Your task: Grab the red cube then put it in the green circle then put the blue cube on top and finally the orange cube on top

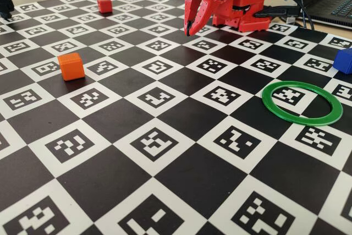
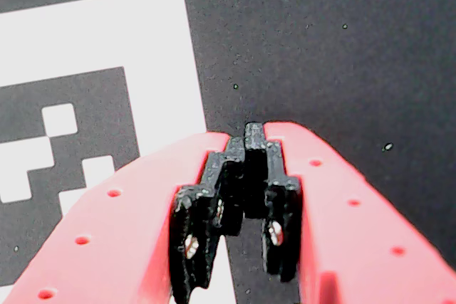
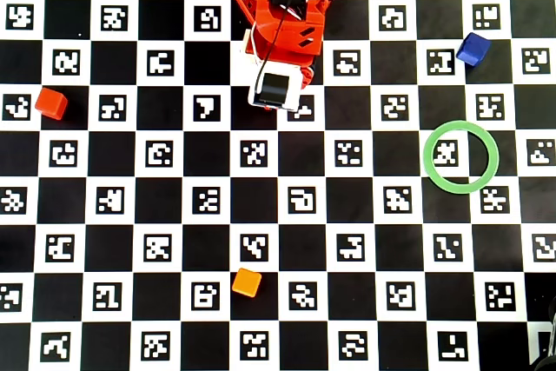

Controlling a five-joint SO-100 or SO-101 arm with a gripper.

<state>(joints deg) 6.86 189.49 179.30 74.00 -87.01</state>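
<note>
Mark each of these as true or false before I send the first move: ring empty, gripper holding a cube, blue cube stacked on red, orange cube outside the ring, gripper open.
1. The green circle has nothing inside it. True: only the checkered board shows through it.
2. The gripper holds a cube. False: nothing sits between its fingertips in the wrist view.
3. The blue cube sits on the red cube. False: they lie apart, near opposite sides of the overhead view.
4. The orange cube lies outside the ring. True: it rests alone on the board.
5. The gripper is open. False: the wrist view shows its tips together.
</note>
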